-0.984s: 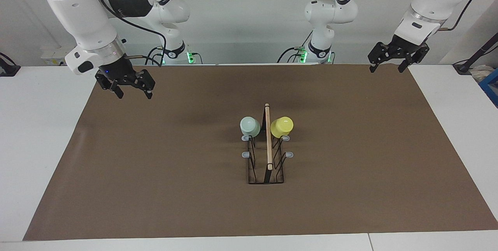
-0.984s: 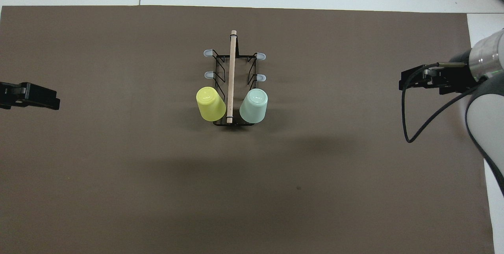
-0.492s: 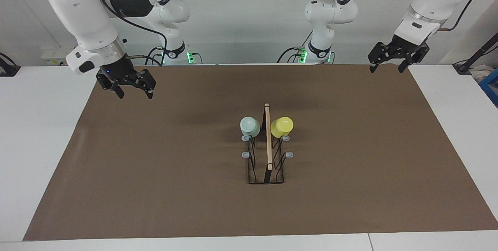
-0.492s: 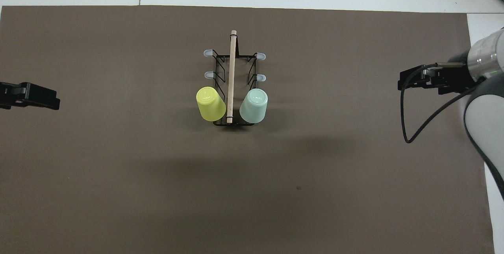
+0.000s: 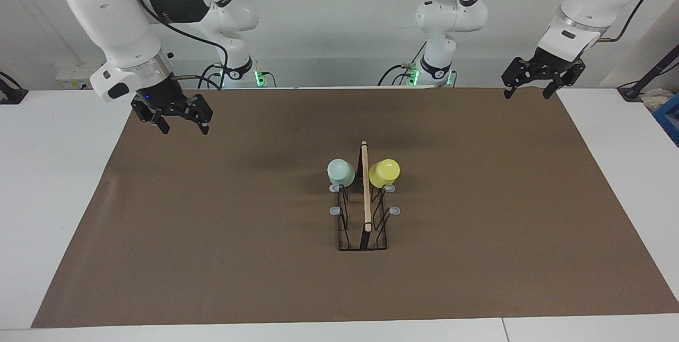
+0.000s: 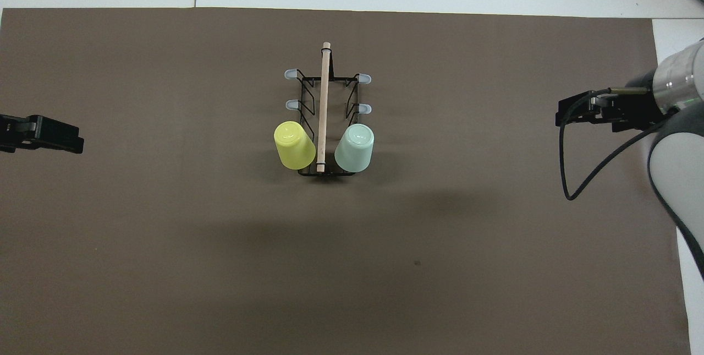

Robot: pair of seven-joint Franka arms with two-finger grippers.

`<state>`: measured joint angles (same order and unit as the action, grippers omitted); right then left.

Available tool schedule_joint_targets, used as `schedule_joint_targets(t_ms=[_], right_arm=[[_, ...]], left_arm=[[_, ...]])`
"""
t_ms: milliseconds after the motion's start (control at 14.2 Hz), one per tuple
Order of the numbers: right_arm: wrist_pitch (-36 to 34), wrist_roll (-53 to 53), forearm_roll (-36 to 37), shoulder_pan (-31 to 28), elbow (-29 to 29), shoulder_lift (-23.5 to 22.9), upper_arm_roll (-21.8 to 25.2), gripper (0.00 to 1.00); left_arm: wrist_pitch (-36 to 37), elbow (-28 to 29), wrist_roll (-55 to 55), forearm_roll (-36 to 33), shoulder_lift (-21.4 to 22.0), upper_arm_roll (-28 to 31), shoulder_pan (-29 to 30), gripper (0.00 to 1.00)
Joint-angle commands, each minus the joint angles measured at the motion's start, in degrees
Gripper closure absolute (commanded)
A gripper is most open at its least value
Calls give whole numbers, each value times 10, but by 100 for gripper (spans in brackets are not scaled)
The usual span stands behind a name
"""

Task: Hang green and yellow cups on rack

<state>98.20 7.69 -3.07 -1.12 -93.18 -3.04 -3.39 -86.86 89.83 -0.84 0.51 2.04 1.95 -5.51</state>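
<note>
Green cup [image 5: 340, 173] and yellow cup [image 5: 384, 173] hang inverted on the rack [image 5: 364, 225], draining; left gripper [image 5: 531, 88] and right gripper [image 5: 180, 122], jaws released, hover at the worktop's [image 5: 212, 236] ends.

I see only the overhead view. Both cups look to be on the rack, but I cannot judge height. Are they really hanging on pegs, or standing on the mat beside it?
Observer: In the facing view the green cup and yellow cup sit upside down, raised off the mat, at the rack's end nearest the robots.
Operator: I see only the grippers' edges. Are they holding anything?
Observer: No. The left gripper and right gripper are both open and empty.
Operator: Are they low near the mat?
Observer: Both hang in the air over the mat's left and right sides, well apart from the rack.
</note>
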Motion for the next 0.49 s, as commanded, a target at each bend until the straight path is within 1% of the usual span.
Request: schedule_joint_targets(t_ms=[0,422], right_arm=[[8,14,9,5,-9,8,4,0],[7,14,12,7,-10,9,4,0]], left_arm=[[5,4,7,-9,3,-4,3,0],[5,4,7,-9,3,-4,3,0]])
